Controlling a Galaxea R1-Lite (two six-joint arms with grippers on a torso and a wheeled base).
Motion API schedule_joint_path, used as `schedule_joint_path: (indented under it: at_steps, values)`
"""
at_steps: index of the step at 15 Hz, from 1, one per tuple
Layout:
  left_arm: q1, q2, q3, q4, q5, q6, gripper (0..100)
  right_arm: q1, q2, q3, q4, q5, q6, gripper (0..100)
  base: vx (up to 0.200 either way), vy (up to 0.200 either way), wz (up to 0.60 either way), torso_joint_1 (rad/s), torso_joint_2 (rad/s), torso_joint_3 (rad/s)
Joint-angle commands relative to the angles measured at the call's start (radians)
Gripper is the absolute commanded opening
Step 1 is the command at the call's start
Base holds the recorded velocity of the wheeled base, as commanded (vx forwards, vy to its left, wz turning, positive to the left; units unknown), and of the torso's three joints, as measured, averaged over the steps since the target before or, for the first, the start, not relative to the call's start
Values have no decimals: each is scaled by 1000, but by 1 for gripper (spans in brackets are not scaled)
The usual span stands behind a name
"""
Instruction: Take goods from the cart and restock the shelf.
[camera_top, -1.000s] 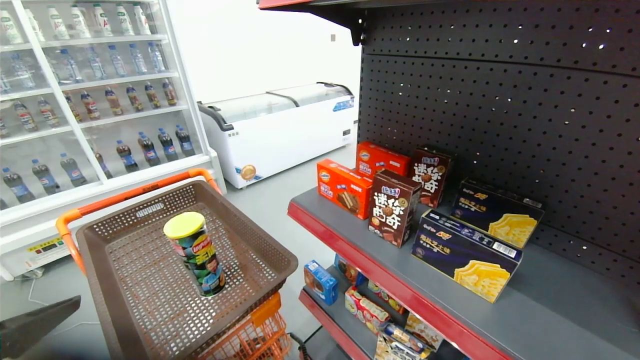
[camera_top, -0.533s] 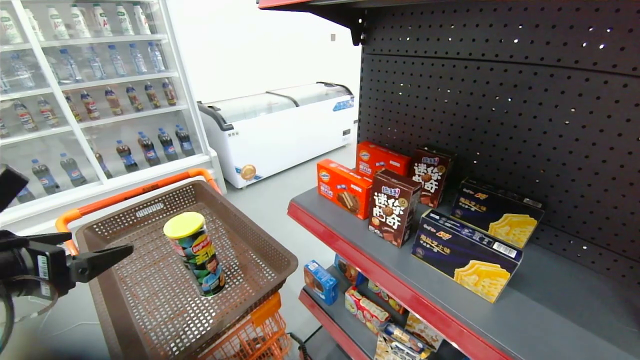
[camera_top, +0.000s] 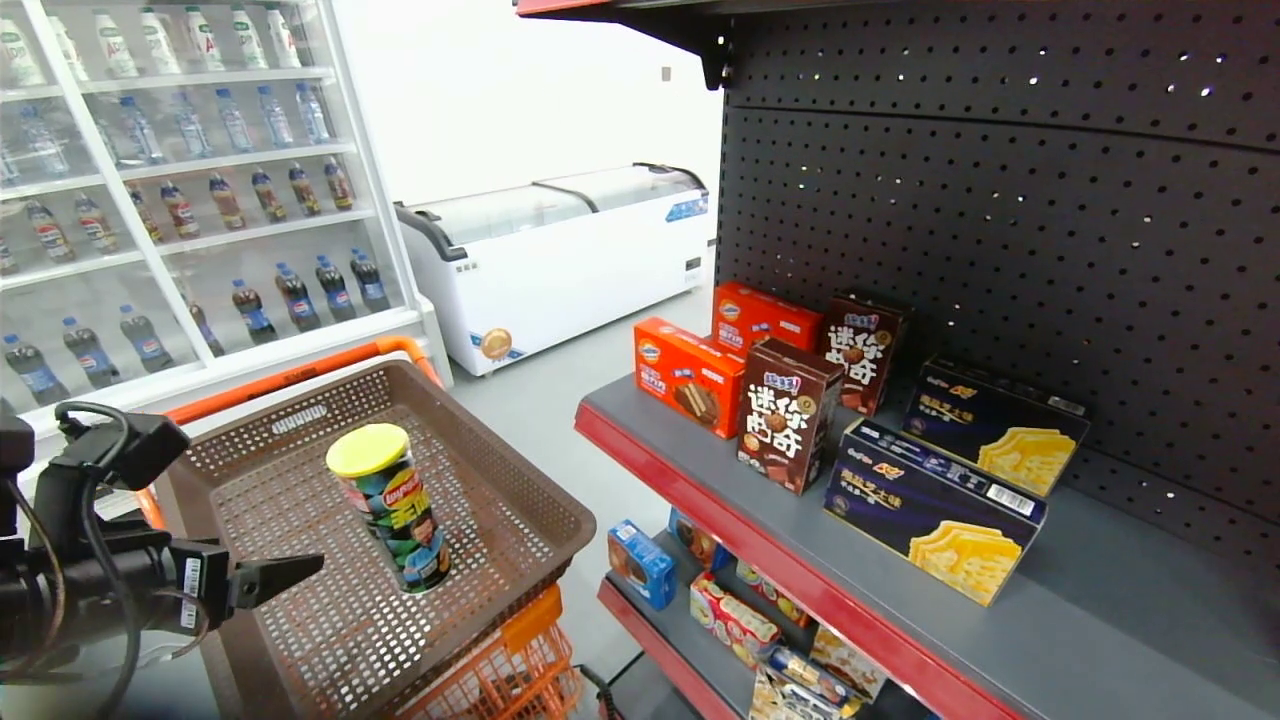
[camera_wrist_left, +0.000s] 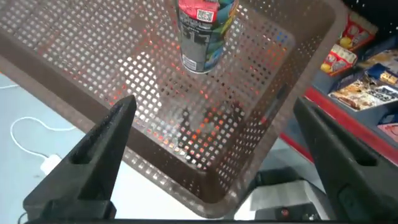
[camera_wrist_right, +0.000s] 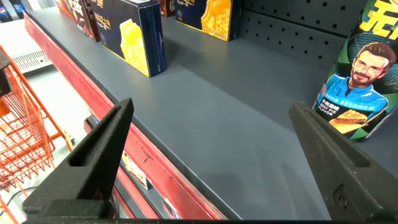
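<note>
The left gripper (camera_top: 278, 579) comes into sight from beyond the near left corner of the cart's brown basket (camera_top: 520, 497). It crosses that corner's rim, then sinks lower and pushes farther in over the mesh, ending closer to the chip can (camera_top: 391, 508).

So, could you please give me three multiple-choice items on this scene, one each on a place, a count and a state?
1. Where does the yellow-lidded can stand? A inside the brown basket; B beside it; C beneath it.
2. How many dark blue boxes are on the grey shelf? A one; B two; C five.
3. How is the left gripper? A open; B shut on the can; C shut, empty.
Answers: 1 A, it stands upright on the mesh floor; 2 B, one behind the other; 3 A, its fingers are spread wide.
</note>
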Motion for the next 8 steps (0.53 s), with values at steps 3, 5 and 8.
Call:
schedule_joint_path:
  at_steps: [3, 5, 8]
  values:
    - [-20, 135, 6, -93, -3, 2, 100, 0, 0, 0, 0, 0, 0, 100, 0, 0, 0, 0, 0, 0]
    - [-51, 176, 6, -153, 0, 4, 100, 0, 0, 0, 0, 0, 0, 100, 0, 0, 0, 0, 0, 0]
    - [-68, 248, 6, -239, 0, 4, 100, 0, 0, 0, 0, 0, 1, 100, 0, 0, 0, 0, 0, 0]
